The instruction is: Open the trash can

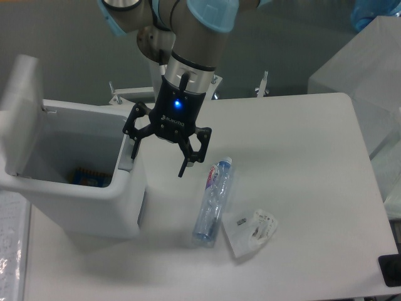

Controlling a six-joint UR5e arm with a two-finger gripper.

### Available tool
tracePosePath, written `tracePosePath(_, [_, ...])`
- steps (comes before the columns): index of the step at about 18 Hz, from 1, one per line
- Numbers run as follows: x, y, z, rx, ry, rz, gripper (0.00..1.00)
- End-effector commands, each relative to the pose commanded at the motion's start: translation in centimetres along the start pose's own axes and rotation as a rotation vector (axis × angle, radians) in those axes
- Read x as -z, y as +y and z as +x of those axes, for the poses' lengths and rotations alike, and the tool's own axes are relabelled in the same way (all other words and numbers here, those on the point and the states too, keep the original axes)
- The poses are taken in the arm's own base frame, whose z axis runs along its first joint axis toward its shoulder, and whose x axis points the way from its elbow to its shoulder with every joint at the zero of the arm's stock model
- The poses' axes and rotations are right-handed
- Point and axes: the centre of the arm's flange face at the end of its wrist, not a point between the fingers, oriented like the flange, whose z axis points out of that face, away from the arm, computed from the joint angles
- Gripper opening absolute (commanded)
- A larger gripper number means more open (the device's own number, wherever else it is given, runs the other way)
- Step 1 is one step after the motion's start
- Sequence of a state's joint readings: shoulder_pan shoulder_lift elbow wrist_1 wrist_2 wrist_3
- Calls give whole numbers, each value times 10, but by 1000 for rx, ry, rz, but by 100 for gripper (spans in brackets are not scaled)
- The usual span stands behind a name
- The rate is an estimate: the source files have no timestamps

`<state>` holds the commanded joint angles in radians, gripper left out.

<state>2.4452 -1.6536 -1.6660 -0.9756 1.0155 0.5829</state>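
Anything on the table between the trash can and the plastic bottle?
No, in the camera view only bare table lies between the trash can and the bottle. The open gripper hangs above that gap.

A clear plastic bottle (pixel 213 202) lies on its side on the white worktop (pixel 301 157), cap toward the far side, label near the cap end. Just to its right lies a crumpled clear wrapper (pixel 252 231) with dark print. A black object (pixel 391 270) sits at the near right edge.
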Motion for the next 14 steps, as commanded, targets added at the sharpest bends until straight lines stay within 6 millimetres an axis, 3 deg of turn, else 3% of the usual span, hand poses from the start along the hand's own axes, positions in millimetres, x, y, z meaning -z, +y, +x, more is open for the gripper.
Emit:
tracePosePath(3, [19,-29,-12,-5,-26,49,100])
tracePosePath(5, [19,-35,-36,22,-49,51,100])
tracePosePath(7, [9,-31,-68,50,-64,41,100])
tracePosePath(9, [0,-29,-84,47,-78,41,100])
tracePosePath(14, [-26,4,-152,12,-198,-87,100])
